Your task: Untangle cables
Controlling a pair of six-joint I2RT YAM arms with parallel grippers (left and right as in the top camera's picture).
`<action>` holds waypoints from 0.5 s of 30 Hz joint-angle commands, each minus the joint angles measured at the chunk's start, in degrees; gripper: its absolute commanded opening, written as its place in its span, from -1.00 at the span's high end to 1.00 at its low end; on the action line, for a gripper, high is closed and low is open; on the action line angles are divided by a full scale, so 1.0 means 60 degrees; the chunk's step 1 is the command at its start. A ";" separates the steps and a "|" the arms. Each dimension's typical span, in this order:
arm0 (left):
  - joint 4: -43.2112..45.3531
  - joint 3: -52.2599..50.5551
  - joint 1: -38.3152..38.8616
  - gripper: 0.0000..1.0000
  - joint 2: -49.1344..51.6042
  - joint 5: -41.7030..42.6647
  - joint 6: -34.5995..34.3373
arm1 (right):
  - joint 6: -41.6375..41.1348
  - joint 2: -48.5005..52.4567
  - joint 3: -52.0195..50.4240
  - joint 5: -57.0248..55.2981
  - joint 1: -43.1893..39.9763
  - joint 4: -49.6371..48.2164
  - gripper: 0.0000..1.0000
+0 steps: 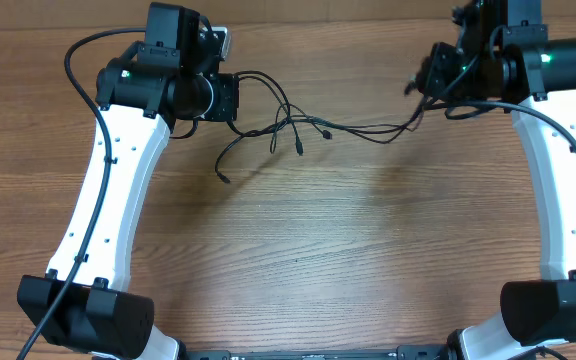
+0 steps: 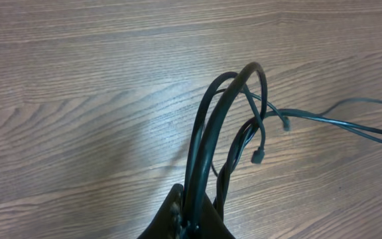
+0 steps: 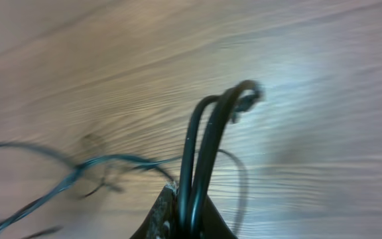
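Wood-grain tabletop fills the overhead view, where thin black flexible cables with small plug ends stretch from the left gripper across to the right gripper, their crossed strands bunched nearer the left gripper. In the left wrist view, that gripper is clenched on looped cords, with plugs dangling just beyond it. In the right wrist view, the right gripper pinches a doubled loop. By my judgement the bundle is spread out, but its strands are not yet separated.

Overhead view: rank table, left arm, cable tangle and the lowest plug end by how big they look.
1. table
2. left arm, though it stands nearer the camera
3. cable tangle
4. lowest plug end, smallest
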State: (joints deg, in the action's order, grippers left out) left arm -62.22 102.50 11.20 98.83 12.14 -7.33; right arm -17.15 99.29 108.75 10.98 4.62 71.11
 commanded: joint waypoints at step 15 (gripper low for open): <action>0.0011 0.0051 -0.0051 0.92 0.0076 0.0266 0.0004 | -0.0656 0.0029 -0.1446 -0.1395 0.0018 -0.0200 -0.44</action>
State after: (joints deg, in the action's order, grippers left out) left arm -62.59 102.50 11.18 98.85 12.91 -7.33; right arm -19.86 99.29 100.51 3.55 4.62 70.11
